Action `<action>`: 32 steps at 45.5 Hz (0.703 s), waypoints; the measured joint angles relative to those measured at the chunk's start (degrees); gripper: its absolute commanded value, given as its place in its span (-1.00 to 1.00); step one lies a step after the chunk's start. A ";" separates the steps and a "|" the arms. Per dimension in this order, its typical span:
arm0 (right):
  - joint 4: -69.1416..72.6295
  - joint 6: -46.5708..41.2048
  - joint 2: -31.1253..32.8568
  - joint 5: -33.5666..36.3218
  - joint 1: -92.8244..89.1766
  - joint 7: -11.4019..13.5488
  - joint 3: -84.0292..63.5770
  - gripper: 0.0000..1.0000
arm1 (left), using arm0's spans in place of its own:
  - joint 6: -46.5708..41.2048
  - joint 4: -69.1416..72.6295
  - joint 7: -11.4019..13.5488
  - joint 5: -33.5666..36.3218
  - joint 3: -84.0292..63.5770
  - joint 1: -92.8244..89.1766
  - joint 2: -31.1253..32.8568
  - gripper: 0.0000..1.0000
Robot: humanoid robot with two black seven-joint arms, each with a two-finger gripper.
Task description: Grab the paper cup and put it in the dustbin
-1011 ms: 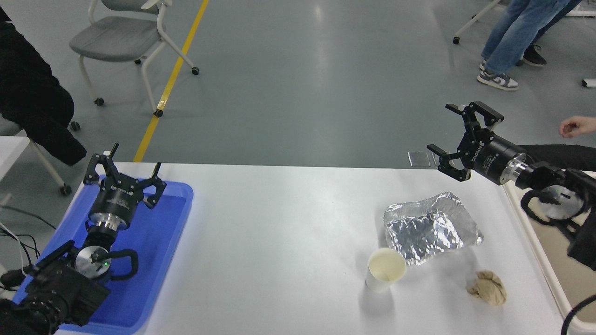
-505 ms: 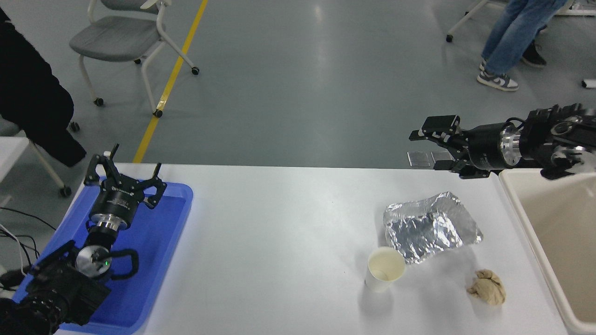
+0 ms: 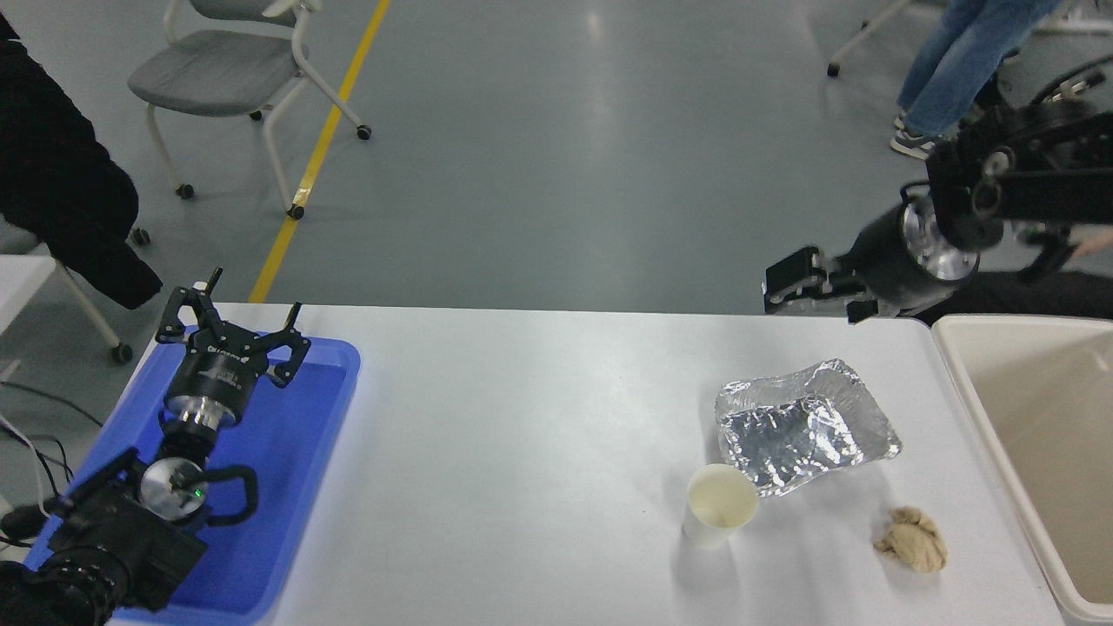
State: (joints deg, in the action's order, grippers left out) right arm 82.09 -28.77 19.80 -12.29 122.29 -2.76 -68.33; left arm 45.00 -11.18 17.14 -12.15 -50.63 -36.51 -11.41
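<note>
The paper cup stands upright on the white table, front right of centre, with its cream inside showing. The cream dustbin stands at the table's right edge, partly cut off by the picture. My right gripper hangs over the table's far edge, well behind the cup and left of the dustbin; its fingers are apart and hold nothing. Its arm comes in high from the right. My left gripper is parked, open and empty, over the blue tray at the lower left.
A crumpled silver foil tray lies just behind and right of the cup. A brown paper ball lies between cup and dustbin. A flat blue tray is at the left. A person's legs and a chair are beyond the table.
My right arm has swung up and back, from over the dustbin to higher at the right. The gripper turned and shifted a little left along the far edge. The cup has not moved.
</note>
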 measured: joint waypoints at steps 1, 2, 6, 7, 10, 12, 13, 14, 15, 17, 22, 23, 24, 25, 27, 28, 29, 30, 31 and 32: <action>1.09 -0.15 -0.56 0.50 0.94 -0.01 -1.09 1.00 | 0.00 0.00 0.00 0.03 0.00 0.00 0.00 1.00; 2.22 -0.34 -1.12 1.00 1.94 -0.01 -2.15 1.00 | 0.00 -0.02 0.00 0.01 0.00 0.01 0.00 1.00; 6.07 -1.33 -3.00 2.81 6.37 -0.11 -5.39 1.00 | 0.00 0.00 0.00 0.02 0.00 0.02 -0.01 1.00; 6.70 -1.61 -3.30 3.13 7.16 -0.11 -5.94 1.00 | 0.00 -0.01 0.00 0.02 0.00 0.03 0.00 1.00; 8.51 -2.47 -4.19 4.22 8.50 -0.13 -7.45 1.00 | 0.00 0.00 0.00 0.02 0.00 0.02 0.00 1.00; 9.52 -2.95 -4.66 5.08 9.82 -0.15 -8.22 1.00 | 0.00 0.01 0.00 0.02 0.00 0.02 -0.01 1.00; 10.07 -3.20 -4.94 5.63 10.59 -0.19 -8.58 1.00 | 0.00 0.01 0.00 0.02 0.00 0.03 -0.01 1.00; 10.42 -3.35 -5.10 5.95 11.03 -0.17 -8.80 1.00 | 0.00 0.01 0.00 0.02 0.00 0.03 0.00 1.00; 10.80 -3.54 -5.25 6.29 11.46 -0.18 -9.04 1.00 | 0.00 0.01 0.00 0.03 0.00 0.03 0.00 1.00; 11.62 -4.05 -5.61 7.04 12.74 -0.18 -9.56 1.00 | 0.00 0.01 0.00 0.02 0.00 0.03 -0.01 1.00; 12.92 -5.24 -6.18 8.12 14.76 -0.20 -10.27 1.00 | 0.00 0.02 0.00 0.02 0.00 0.03 -0.01 1.00; 13.12 -5.46 -6.27 8.30 15.12 -0.21 -10.35 1.00 | 0.00 0.02 0.00 0.02 0.00 0.03 -0.01 1.00; 13.40 -5.74 -6.37 8.53 15.55 -0.26 -10.46 1.00 | 0.00 0.02 0.01 0.02 0.00 0.03 -0.01 1.00; 13.59 -5.93 -6.43 8.64 15.78 -0.26 -10.54 1.00 | 0.00 0.02 0.02 0.02 0.00 0.03 -0.01 1.00; 13.97 -6.28 -6.55 8.89 16.23 -0.30 -10.75 1.00 | 0.00 0.02 0.07 0.02 0.00 0.03 -0.01 1.00; 14.10 -6.38 -6.60 8.98 16.40 -0.32 -10.81 1.00 | 0.00 0.02 0.09 0.02 0.00 0.03 -0.01 1.00; 14.22 -6.48 -6.63 9.06 16.55 -0.34 -10.86 1.00 | 0.00 0.02 0.10 0.02 0.00 0.03 -0.01 1.00; 14.42 -6.62 -6.67 9.17 16.74 -0.36 -10.94 1.00 | 0.00 0.02 0.11 0.02 0.00 0.03 0.00 1.00; 14.50 -6.71 -6.70 9.24 16.85 -0.38 -10.98 1.00 | 0.00 0.02 0.12 0.02 0.00 0.03 0.00 1.00; 14.57 -6.77 -6.72 9.29 16.95 -0.38 -11.02 1.00 | 0.00 0.02 0.13 0.02 0.00 0.03 0.02 1.00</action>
State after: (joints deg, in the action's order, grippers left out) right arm 96.66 -35.54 13.08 -3.00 139.24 -3.14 -79.36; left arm 45.00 -11.17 17.27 -12.13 -50.62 -36.48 -11.40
